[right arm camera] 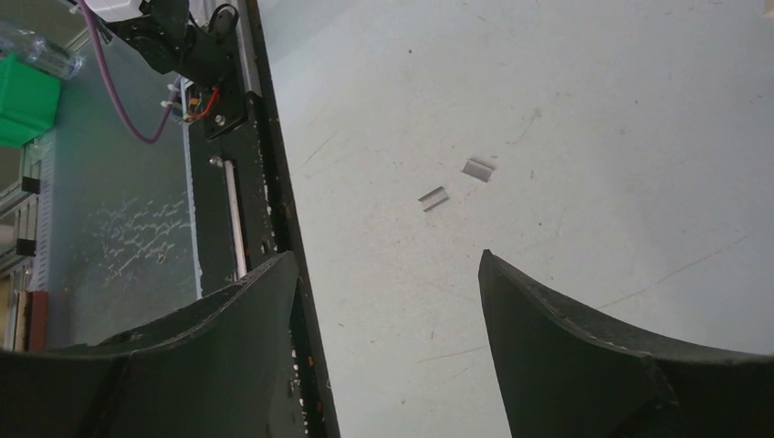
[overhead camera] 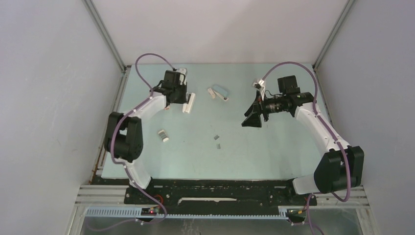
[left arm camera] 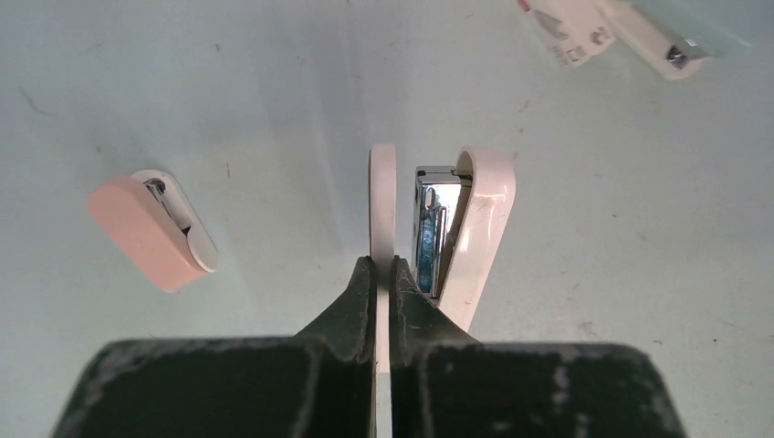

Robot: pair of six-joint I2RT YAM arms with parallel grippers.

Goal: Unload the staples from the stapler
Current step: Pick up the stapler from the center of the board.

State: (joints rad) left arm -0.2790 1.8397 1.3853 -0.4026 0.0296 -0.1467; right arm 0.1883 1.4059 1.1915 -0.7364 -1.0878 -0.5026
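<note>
A white stapler (overhead camera: pixel 188 103) lies open at the back left of the table. My left gripper (overhead camera: pixel 182 99) is shut on its thin white arm (left arm camera: pixel 382 196). Next to that arm the shiny metal magazine (left arm camera: pixel 429 233) and the thicker white arm (left arm camera: pixel 486 219) show in the left wrist view. Two short silver-grey staple strips (overhead camera: pixel 216 137) (overhead camera: pixel 218 145) lie loose mid-table, and the right wrist view shows them too (right arm camera: pixel 434 198) (right arm camera: pixel 478 169). My right gripper (overhead camera: pixel 253 121) is open and empty, above the table to the right of the strips (right arm camera: pixel 388 265).
A small pink-and-white stapler (overhead camera: pixel 163 135) (left arm camera: pixel 151 228) lies left of centre. A stapler with a clear bluish part (overhead camera: pixel 221 93) (left arm camera: pixel 662 36) and a small white-and-red block (left arm camera: pixel 561 27) lie at the back centre. Grey walls enclose the table. The black base rail (right arm camera: pixel 274 182) runs along the near edge.
</note>
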